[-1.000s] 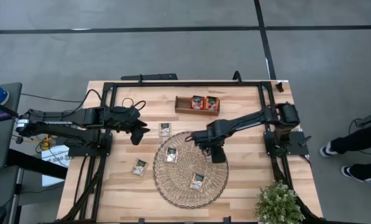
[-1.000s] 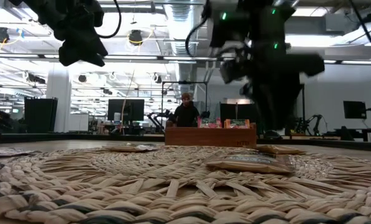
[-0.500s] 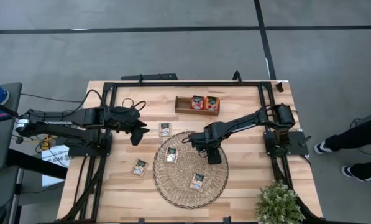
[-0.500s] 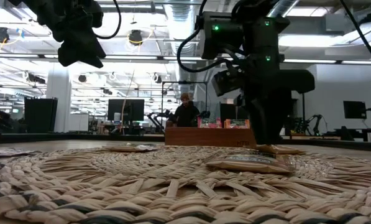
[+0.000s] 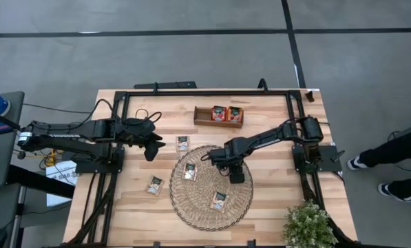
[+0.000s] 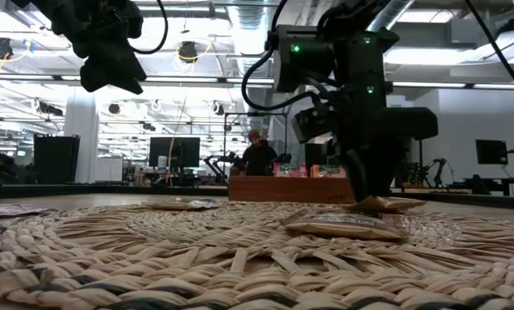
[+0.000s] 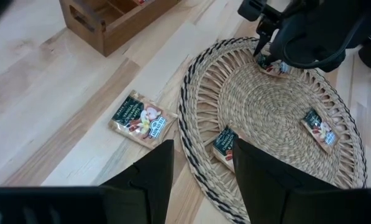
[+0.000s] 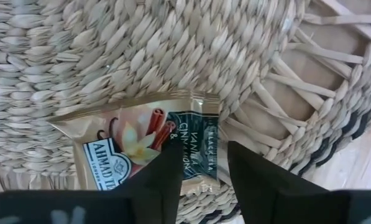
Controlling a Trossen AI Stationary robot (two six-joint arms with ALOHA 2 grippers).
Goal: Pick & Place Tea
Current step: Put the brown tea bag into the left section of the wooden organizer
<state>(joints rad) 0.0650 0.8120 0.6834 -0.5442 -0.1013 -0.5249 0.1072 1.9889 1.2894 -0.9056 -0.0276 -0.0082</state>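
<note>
Right pincer (image 8: 197, 171) down on woven mat (image 5: 191, 207), fingers spread astride cream sachet (image 8: 148, 146) near mat's edge (not yet pinched). Advice: close squarely on green band, lift straight, avoid snagging weave. Left pincer (image 7: 201, 165) spread, waiting above surface (image 5: 274, 213).
</note>
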